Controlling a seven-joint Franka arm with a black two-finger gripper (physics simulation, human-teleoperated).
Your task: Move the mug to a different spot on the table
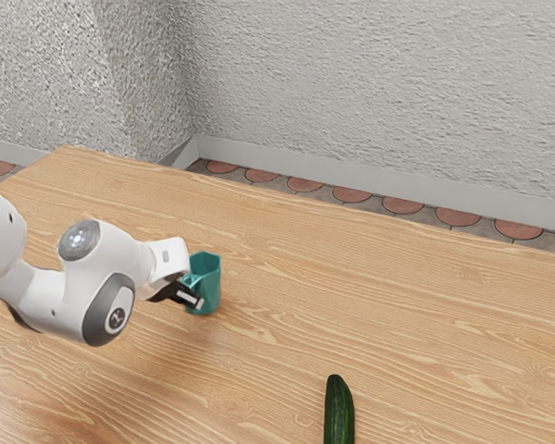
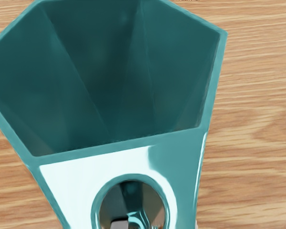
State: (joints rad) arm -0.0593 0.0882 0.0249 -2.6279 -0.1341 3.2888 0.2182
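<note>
One wide wooden worktop [image 1: 379, 277] is seen under everything. The white arm [image 1: 74, 287] is stretched low over it from the exterior view's left. The teal mug [image 1: 205, 280] is stood upright on the worktop, beside the hand. A cucumber [image 1: 339, 412] is laid well apart, towards the near edge. The hand [image 1: 187, 297] is set against the mug's handle [image 2: 76, 183]; whether it is clenched cannot be told.

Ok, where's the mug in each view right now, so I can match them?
Exterior view: mug stands left of centre on the table, beside the gripper.
Wrist view: mug seen from above, open mouth and handle hole just under the hand.
Shared landmark: the wood-grain table around the mug.
</note>
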